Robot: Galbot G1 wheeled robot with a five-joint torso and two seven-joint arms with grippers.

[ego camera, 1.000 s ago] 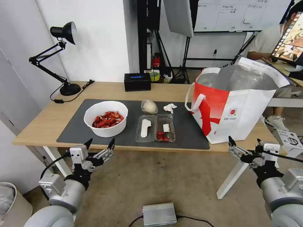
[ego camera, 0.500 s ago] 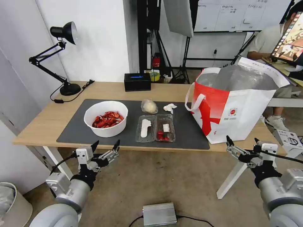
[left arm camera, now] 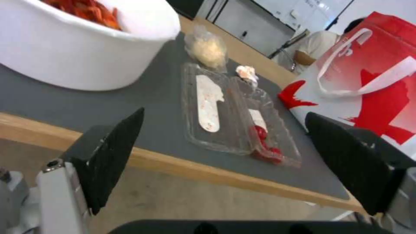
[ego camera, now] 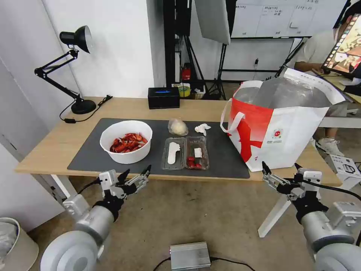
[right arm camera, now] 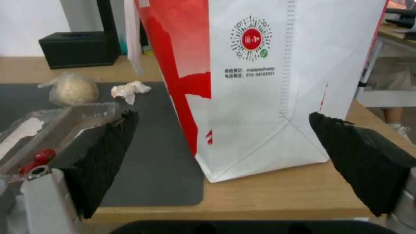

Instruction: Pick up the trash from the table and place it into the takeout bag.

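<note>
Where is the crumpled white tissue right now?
In the head view, the crumpled white tissue lies on the dark mat's far side, between the small clear bag and the takeout bag.

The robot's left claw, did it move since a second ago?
Yes. The left gripper slid toward the robot's right along the table edge, from under the white bowl toward the clamshell box.

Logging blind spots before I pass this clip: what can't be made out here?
- Inside of the red-and-white foil-lined takeout bag: head view, its own front wall hides the bottom.
- Depth of shells in the white round bowl: head view, rim hides it.
- Contents of the small clear bag: too small; a pale lump.
</note>
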